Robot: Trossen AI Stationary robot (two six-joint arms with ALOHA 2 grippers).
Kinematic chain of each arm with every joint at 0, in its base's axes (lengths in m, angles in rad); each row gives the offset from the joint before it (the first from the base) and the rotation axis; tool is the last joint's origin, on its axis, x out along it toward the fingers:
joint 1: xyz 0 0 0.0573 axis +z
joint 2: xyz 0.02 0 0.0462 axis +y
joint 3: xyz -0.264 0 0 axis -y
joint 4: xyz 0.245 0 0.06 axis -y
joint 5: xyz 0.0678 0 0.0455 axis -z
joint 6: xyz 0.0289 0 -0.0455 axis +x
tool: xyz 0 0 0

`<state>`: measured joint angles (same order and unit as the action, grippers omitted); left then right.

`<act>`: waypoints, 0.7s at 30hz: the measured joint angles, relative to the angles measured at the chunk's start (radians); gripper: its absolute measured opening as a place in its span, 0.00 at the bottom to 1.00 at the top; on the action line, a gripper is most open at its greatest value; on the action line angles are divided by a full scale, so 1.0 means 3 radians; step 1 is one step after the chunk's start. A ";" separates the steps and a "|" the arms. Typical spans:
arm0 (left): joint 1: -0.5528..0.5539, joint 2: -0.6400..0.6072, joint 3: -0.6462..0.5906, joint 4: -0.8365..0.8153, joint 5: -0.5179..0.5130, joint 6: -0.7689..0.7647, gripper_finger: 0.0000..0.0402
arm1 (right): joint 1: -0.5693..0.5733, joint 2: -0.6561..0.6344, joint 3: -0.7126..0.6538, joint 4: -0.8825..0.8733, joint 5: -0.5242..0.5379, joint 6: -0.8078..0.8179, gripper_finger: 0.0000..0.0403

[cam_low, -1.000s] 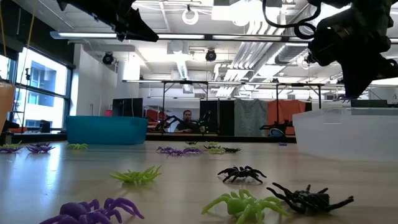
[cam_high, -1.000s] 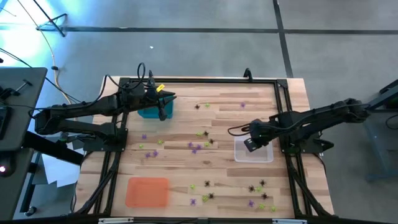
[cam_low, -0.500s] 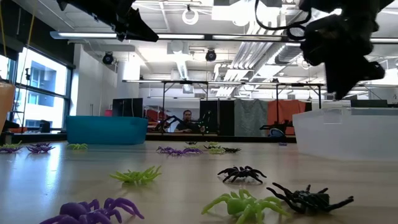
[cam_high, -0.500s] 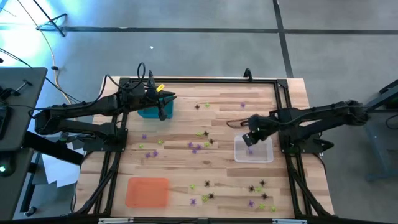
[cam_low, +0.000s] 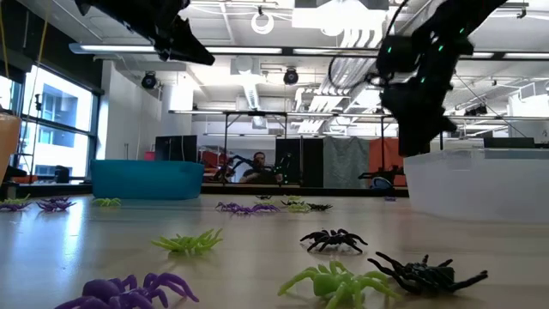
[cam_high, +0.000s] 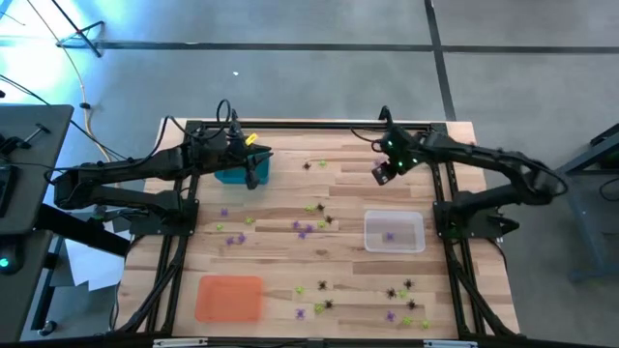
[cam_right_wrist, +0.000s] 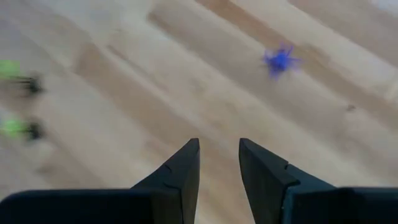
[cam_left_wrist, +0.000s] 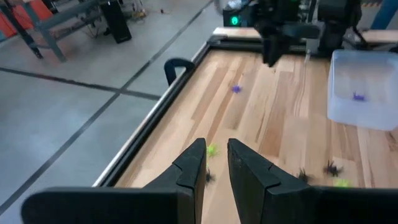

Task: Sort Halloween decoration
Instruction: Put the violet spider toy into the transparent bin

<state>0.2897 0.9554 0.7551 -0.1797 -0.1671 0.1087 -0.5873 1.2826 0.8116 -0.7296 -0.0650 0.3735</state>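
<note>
Tiny black, yellow-green and purple Halloween decoration spiders lie scattered over the wooden table (cam_high: pixel 290 193). One purple spider (cam_high: pixel 390 235) lies in the clear tray (cam_high: pixel 394 232). My right gripper (cam_high: pixel 381 176) hangs open above the far right of the table, fingers slanting down, with a purple spider (cam_right_wrist: pixel 280 60) on the wood just beyond it and nothing between its fingers (cam_right_wrist: pixel 186 168). My left gripper (cam_high: pixel 253 172) waits above the teal tray (cam_high: pixel 232 174) at the far left, with a narrow empty gap between its fingers (cam_left_wrist: pixel 193 168).
An orange tray (cam_high: pixel 230 297) lies at the near left. A black metal frame (cam_high: pixel 309 125) runs around the table. Clusters of spiders lie mid-table (cam_high: pixel 309 220) and near the right front corner (cam_high: pixel 401 300). Purple and yellow-green spiders lie between the teal and orange trays.
My right gripper has swung from above the clear tray toward the table's far edge, rolling about its wrist as it went. A purple spider now shows in the clear tray where the gripper stood. My left arm has kept still.
</note>
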 joint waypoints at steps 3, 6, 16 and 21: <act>0.0025 0.0000 0.0000 -0.0033 0.0000 -0.0001 0.13 | -0.0185 0.0302 0.0000 0.0253 -0.0085 -0.0254 0.27; 0.0072 0.0000 0.0000 -0.0032 -0.0001 0.0010 0.13 | -0.0284 0.0561 0.0024 0.0435 -0.0132 -0.0455 0.27; 0.0286 0.0000 0.0000 -0.0076 0.0001 0.0136 0.13 | -0.0355 0.1293 0.0658 0.0129 0.0203 -0.0953 0.27; 0.0375 0.0000 0.0000 -0.0153 0.0000 0.0144 0.13 | -0.0355 0.1662 0.0968 -0.0264 0.0380 -0.1098 0.27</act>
<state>0.4024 0.9554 0.7551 -0.2257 -0.1671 0.1519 -0.6937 1.7813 1.1021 -0.8088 0.0489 0.0441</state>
